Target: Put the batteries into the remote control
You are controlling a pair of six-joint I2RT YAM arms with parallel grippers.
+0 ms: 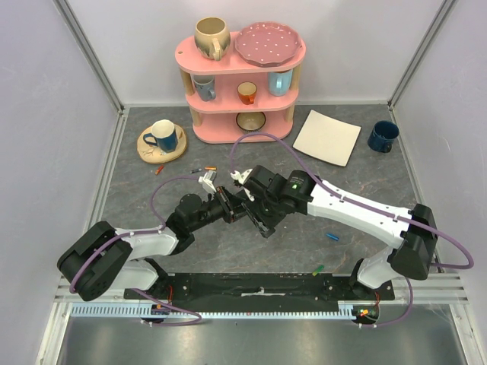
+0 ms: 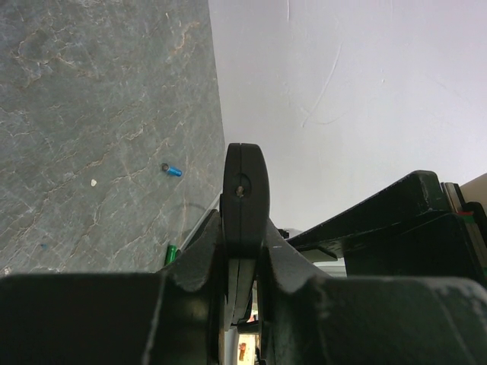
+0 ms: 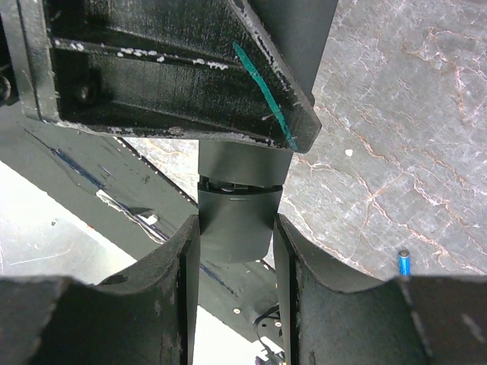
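The remote control (image 2: pixel 245 190) is held clear of the desk (image 1: pixel 137 205), between the two arms at the middle of the top view. The left gripper (image 2: pixel 243 247) is clamped hard on its flat faces, so the bar is seen edge-on from the left wrist. The right gripper (image 3: pixel 236 236) is set part-way wide across a rounded end of the bar, and its fingers (image 3: pixel 183 258) appear to be pressed against both sides.

No battery is held. The batteries are scattered on the desk. A blue battery (image 1: pixel 332 236) and a green battery (image 1: pixel 318 268) lie near the right arm's base, and a few more, too small to be told apart, lie near the saucer (image 1: pixel 144 150).

The remote control is judged light, stiff and smooth, so a pinch at one end alone is likely to let it twist. It is best gripped across its long edges, with the battery bay left uncovered. Whether the bay's cover is on cannot be told. The batteries are judged hard, slick and prone to roll, so each is best taken across the middle of its barrel.
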